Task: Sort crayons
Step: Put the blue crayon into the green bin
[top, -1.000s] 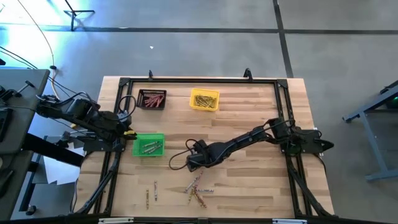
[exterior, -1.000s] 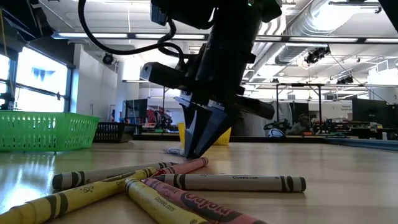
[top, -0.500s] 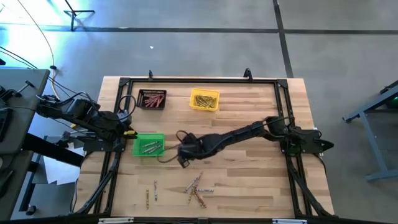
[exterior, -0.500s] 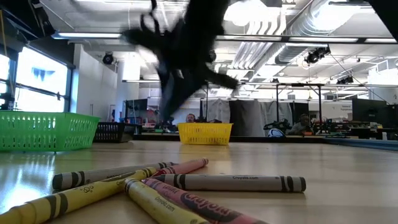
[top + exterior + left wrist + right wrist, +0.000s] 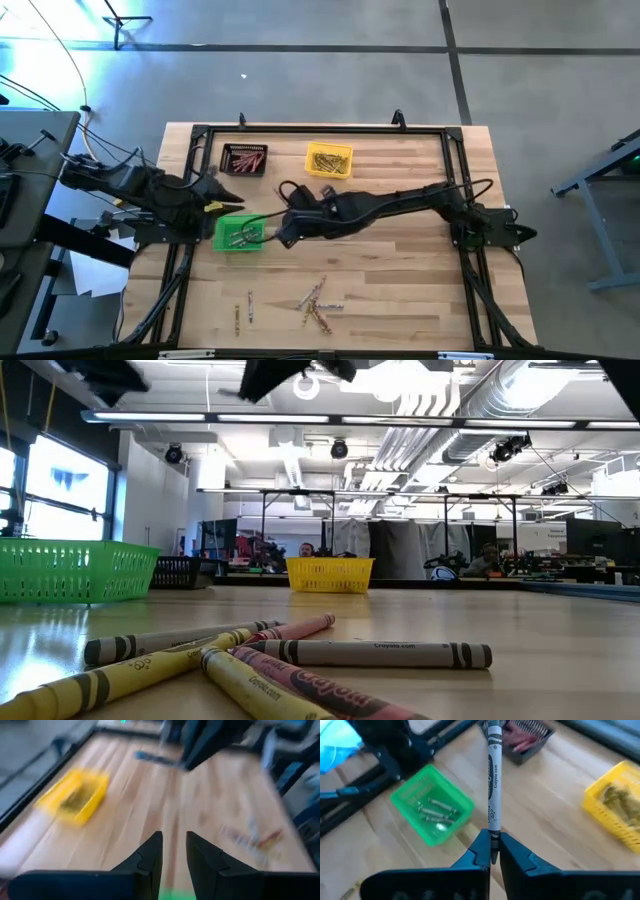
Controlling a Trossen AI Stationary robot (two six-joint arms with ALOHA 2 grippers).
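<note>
My right gripper [image 5: 494, 847] hangs above the table beside the green bin [image 5: 238, 233] and is shut on a greenish-grey crayon [image 5: 493, 780]. Loose crayons [image 5: 318, 303] lie flat on the table near its front edge; in the low view they [image 5: 300, 655] fill the foreground. The black bin [image 5: 244, 159] holds red crayons, and the yellow bin [image 5: 329, 160] holds yellow-gold ones. My left gripper [image 5: 228, 197] is at the table's left edge, behind the green bin. Its fingers [image 5: 174, 847] stand slightly apart, open, with nothing between them. My right gripper pinches the crayon's one end [image 5: 493, 836] between its two fingers. The rest of the crayon sticks out crosswise to the fingers. The fingers slant down toward the table's left. The crayon is lifted clear of the table.
A black frame [image 5: 320, 130] runs around the tabletop. A few single crayons [image 5: 243, 311] lie near the front left. The right arm [image 5: 400, 208] stretches across the table's middle. Bare wood [image 5: 400, 290] lies between the bins and the loose crayons.
My right gripper has risen from the table beside the loose crayons, out of the low view's middle. It has gone toward the table's left and far side, to the green bin, with the crayon. My left gripper has tipped and turned toward the table.
</note>
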